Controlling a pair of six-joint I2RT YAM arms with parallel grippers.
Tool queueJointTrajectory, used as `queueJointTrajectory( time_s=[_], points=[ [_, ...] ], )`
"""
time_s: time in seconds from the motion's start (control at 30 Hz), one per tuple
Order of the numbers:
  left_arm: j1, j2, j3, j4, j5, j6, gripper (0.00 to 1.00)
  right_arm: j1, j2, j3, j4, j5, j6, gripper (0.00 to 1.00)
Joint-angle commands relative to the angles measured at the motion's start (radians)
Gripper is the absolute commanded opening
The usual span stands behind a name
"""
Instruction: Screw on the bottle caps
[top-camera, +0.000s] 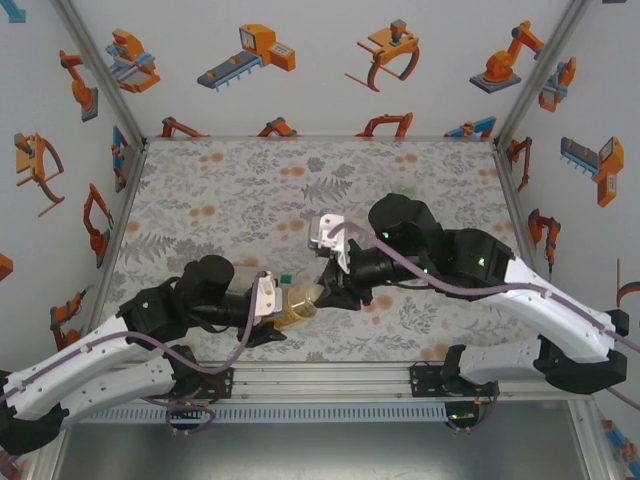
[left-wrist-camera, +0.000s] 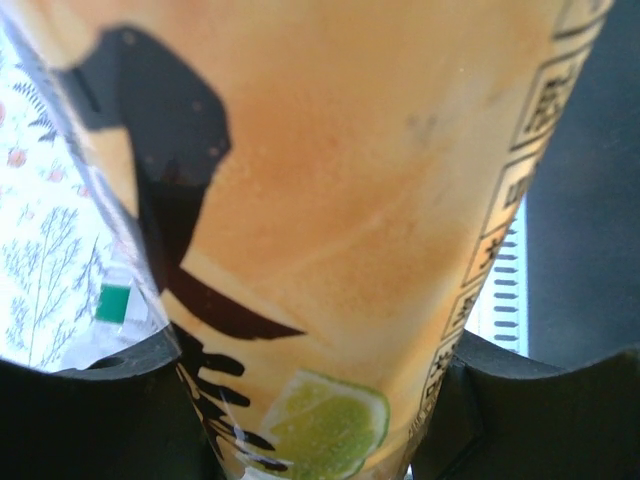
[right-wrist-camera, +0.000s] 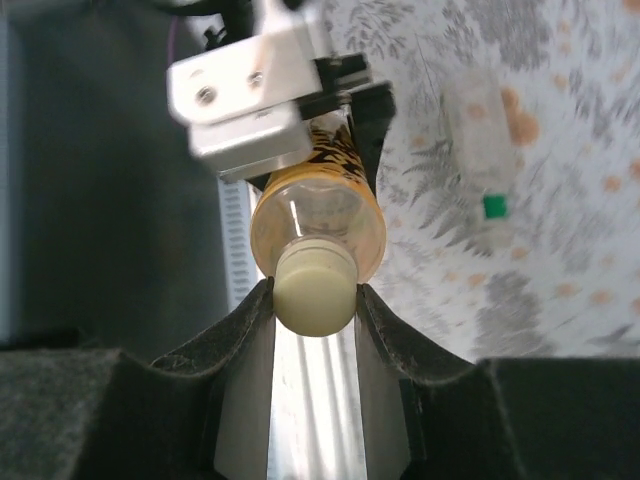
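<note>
Amber-yellow plastic dominates the left wrist view: the amber bottle (left-wrist-camera: 350, 200) sits clamped between the left jaws, which press on both of its sides, and its printed label with a lime slice runs right down into the gap. From above, that bottle (top-camera: 298, 308) lies roughly on its side above the tabletop (top-camera: 230, 200). Its body is in the left jaws and its neck end points straight at the right jaws.

The right jaws have closed in on the pale cap (right-wrist-camera: 314, 290), and both tips touch it, one on each side, so that's a pinch on the cap. The cap sits right at the neck end of the amber bottle (right-wrist-camera: 318, 215), directly beyond the jaw tips and lined up with it. I honestly can't tell how far it's threaded on, if at all.

Past the right jaws and off to their right, the clear bottle (right-wrist-camera: 480, 120) lies flat on the flowery tabletop, well apart from both grips. It has a green patch (right-wrist-camera: 493, 207) near its closer end, too blurry for me to call. From the left wrist, the same green patch (left-wrist-camera: 113, 301) peeks out just to the left of the left jaws, low beside the amber bottle.
</note>
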Motion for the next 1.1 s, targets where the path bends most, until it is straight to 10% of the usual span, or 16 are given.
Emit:
queueJointTrajectory(
  time_s=[0.0, 0.23, 0.4, 0.83, 1.07],
  points=[
    [0.000, 0.000, 0.043, 0.054, -0.093, -0.014, 0.00, 0.003, 0.010, -0.081, 0.088, 0.195, 0.513, 0.00],
    [-0.001, 0.024, 0.053, 0.051, -0.149, 0.010, 0.00, 0.003, 0.021, -0.203, 0.137, 0.289, 1.220, 0.00],
    [-0.001, 0.035, 0.055, 0.060, -0.141, 0.015, 0.00, 0.004, 0.009, -0.256, 0.215, 0.307, 1.322, 0.00],
    [0.000, -0.006, 0.031, 0.076, -0.021, 0.041, 0.00, 0.003, -0.039, -0.069, 0.080, 0.291, 0.705, 0.60],
    [0.000, -0.006, 0.047, 0.067, 0.075, 0.042, 0.00, 0.003, -0.116, -0.038, 0.128, 0.201, 0.274, 0.67]
  ],
)
